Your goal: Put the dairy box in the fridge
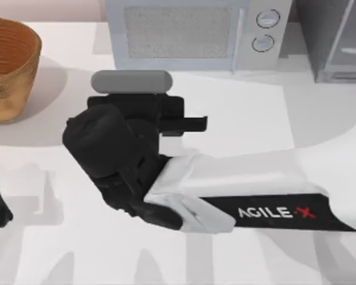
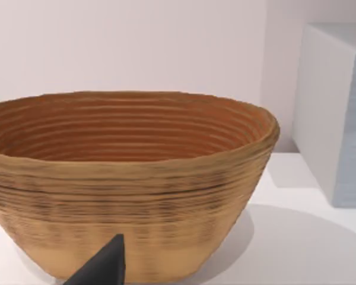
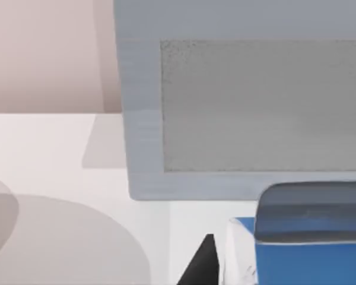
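Reaching in from the right of the table, my right arm, white-shelled with a black band, lies across the middle of the white tabletop [image 1: 273,119], and its black right gripper [image 1: 166,122] sits over the centre, just in front of the microwave. From above, a black finger [image 1: 193,123] sticks out sideways toward the right, and a grey rounded bar lies along the wrist's far edge. I cannot tell how far the jaws stand apart, nor whether they touch anything.

In the right wrist view, one dark fingertip [image 3: 202,264] juts up just beside the small blue-and-white dairy box [image 3: 302,249], whose blue face and greyish top edge sit close under the camera. Whether the tip touches the carton I cannot tell. The box stands just in front of the microwave's speckled door panel.

My left arm is at the table's left edge; in its wrist view the left gripper [image 2: 104,267] shows one dark fingertip before the ribbed brown woven basket [image 2: 130,184].

Farther back stands the white microwave with two round knobs [image 1: 196,32], and at the far right corner the dark grey fridge with its pale-framed glassy door [image 1: 341,41].
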